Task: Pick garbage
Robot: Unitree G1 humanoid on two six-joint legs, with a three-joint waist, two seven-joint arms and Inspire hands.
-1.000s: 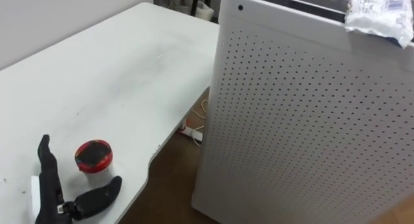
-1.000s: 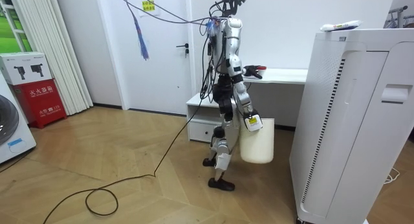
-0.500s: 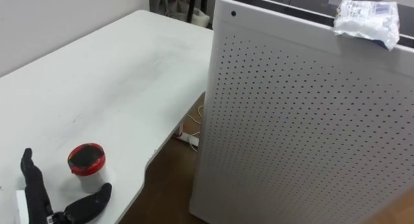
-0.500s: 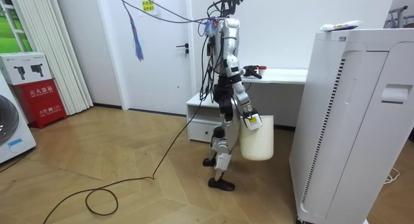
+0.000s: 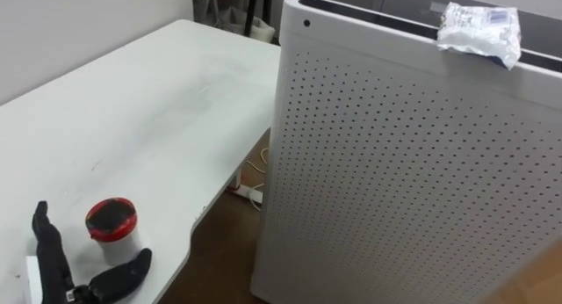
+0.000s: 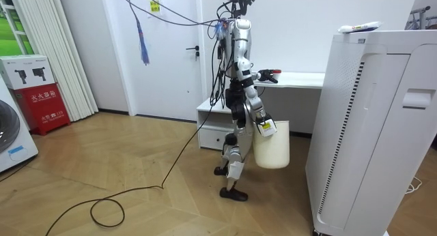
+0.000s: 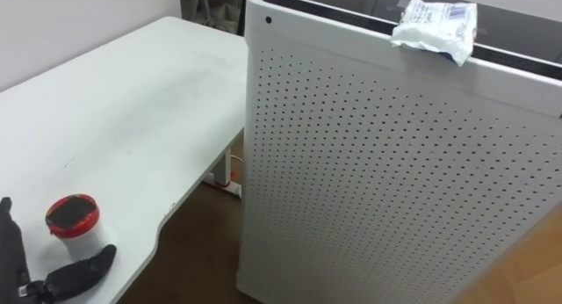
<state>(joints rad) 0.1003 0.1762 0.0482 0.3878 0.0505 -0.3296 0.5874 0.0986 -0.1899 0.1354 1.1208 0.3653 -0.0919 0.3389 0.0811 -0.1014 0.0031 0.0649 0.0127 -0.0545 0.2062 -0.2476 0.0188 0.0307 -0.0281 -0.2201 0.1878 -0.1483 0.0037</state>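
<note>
Taking the red-lidded cup (image 5: 111, 227) as the landmark: the left hand (image 5: 54, 269) lies on the near side of it and a little to its left, low over the white counter (image 5: 158, 102). Its fingers (image 5: 42, 227) are released and stretched straight, pointing away from the robot. The thumb (image 5: 123, 273) is spread wide and lies just short of the cup's base. It is near the cup but I cannot tell whether it touches. The cup stands upright near the counter's curved edge, so its axis is vertical and it sits ahead of the open span between thumb and fingers. My judgement is that a short push forward would bring it into the palm.

Well to the right of the cup, past the counter's edge, stands a tall white perforated cabinet (image 5: 395, 163). A crumpled white wrapper (image 5: 479, 30) lies on its top at the far right, its longer side along the top's edge. It is well apart from the cup and much farther from the left hand.

In the room view the right hand (image 6: 261, 122) hangs low, below the cup's level, at the rim of a white bin (image 6: 271, 147). It holds the bin there.
</note>
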